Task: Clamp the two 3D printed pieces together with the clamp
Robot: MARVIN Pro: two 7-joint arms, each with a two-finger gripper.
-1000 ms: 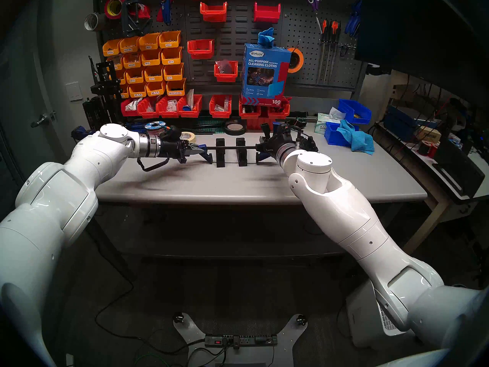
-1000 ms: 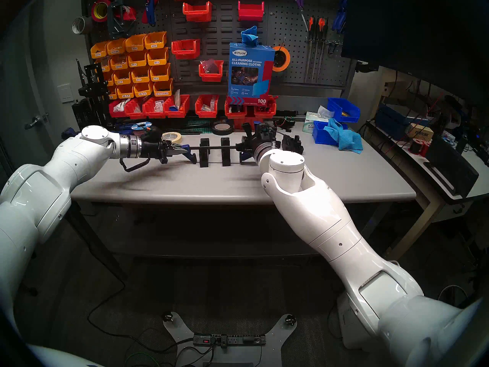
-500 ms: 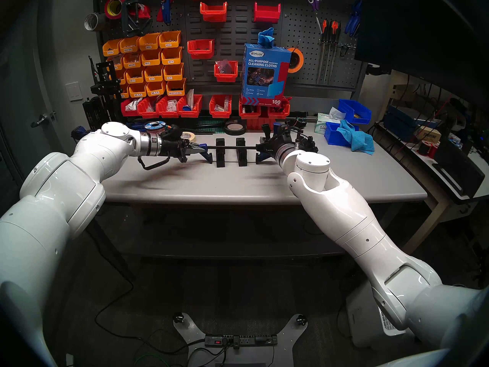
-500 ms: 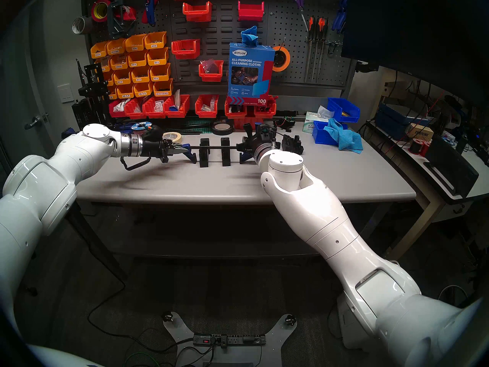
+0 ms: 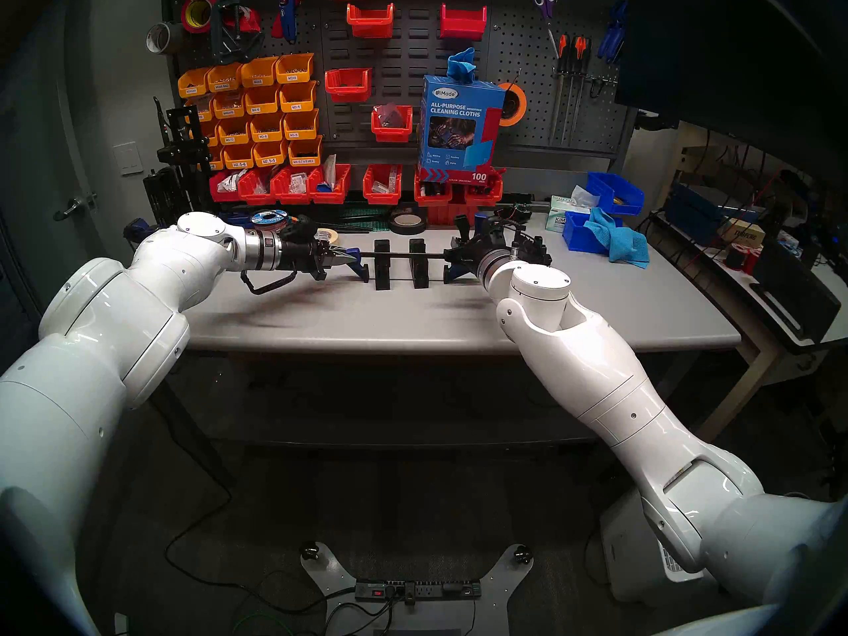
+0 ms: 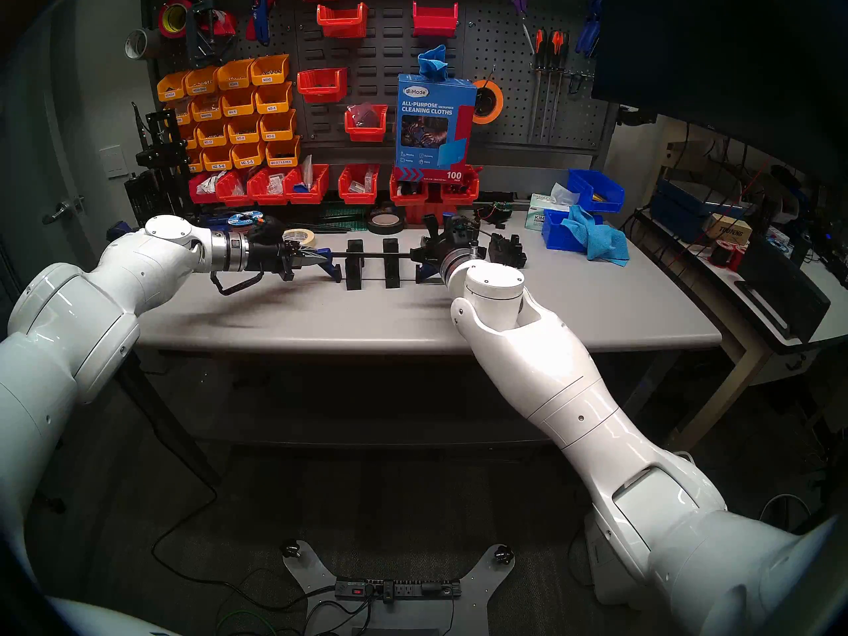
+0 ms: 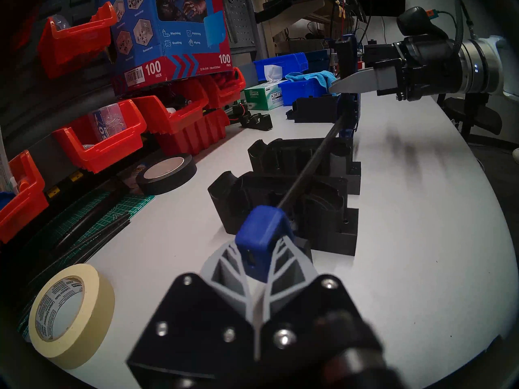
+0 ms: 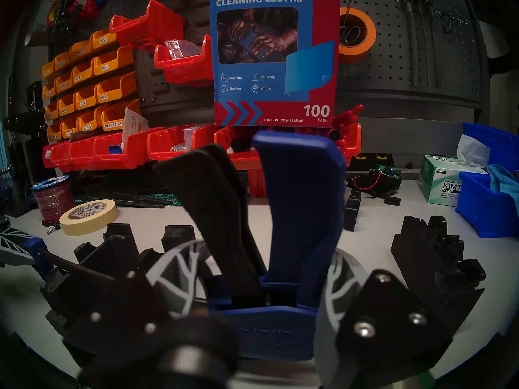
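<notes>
Nearest me, the clamp (image 5: 404, 255) lies crosswise over the table (image 5: 413, 318), both printed pieces (image 5: 399, 263) standing apart under its bar; the left gripper (image 7: 259, 260) pinches the far blue end, the right gripper (image 8: 252, 284) squeezes the trigger handle

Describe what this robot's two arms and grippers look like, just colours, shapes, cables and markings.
Both arms are glossy white, rounded shells with round caps at the joints and a silver ring at each wrist. The left gripper and right gripper have black bodies with bare screws and pale grey, ribbed, tapered fingers. A black cable loops under the left wrist; a thin cable runs along the right wrist.
</notes>
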